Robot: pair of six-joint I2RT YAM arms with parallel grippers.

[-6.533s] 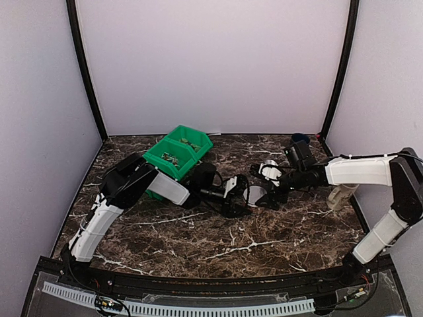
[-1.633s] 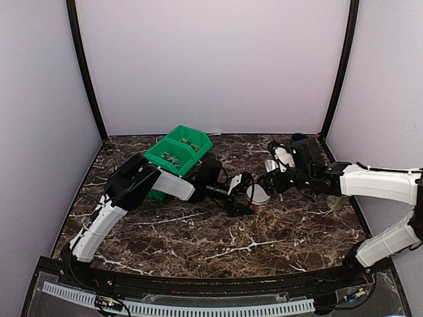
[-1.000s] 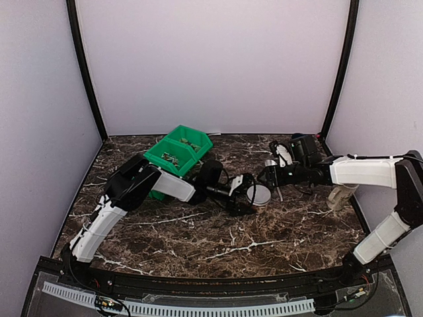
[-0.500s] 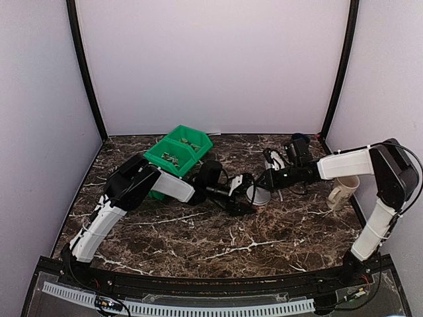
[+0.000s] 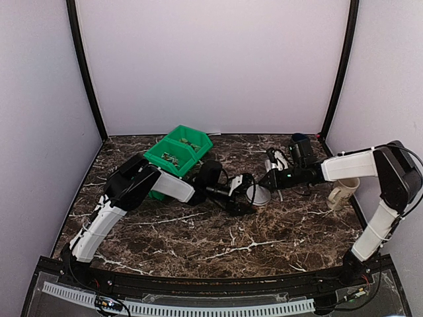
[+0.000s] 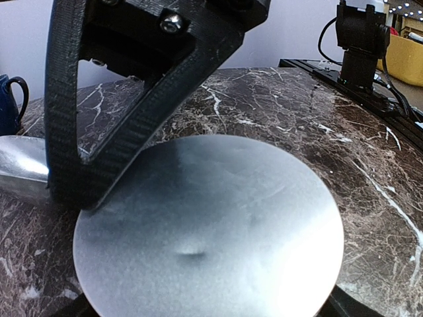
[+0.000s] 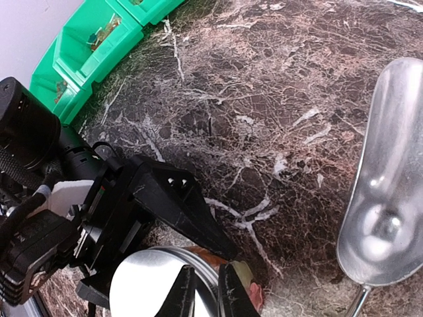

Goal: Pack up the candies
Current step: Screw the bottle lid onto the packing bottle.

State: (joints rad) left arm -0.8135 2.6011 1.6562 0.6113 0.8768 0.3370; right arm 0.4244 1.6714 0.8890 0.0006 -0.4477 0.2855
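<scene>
Your right claw [image 7: 206, 294] pinches the rim of the flat, round, brushed-metal lid [image 6: 211, 231], which sits on the small jar [image 7: 205, 255] in the middle of the marble-patterned desk [image 5: 198, 244]. Your left claw [image 5: 246, 196] stands wide, clamping that jar. Tiny candies [image 7: 104, 33] lie in the glossy green plastic bin [image 7: 79, 63], far left.

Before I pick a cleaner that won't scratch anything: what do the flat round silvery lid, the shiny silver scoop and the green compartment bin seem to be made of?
The flat round silvery lid: probably thin metal, satin finish; soft glare, one small dent.
The shiny silver scoop: polished metal; mirror-like reflections.
The green compartment bin: moulded plastic, glossy, uniform colour.
</scene>
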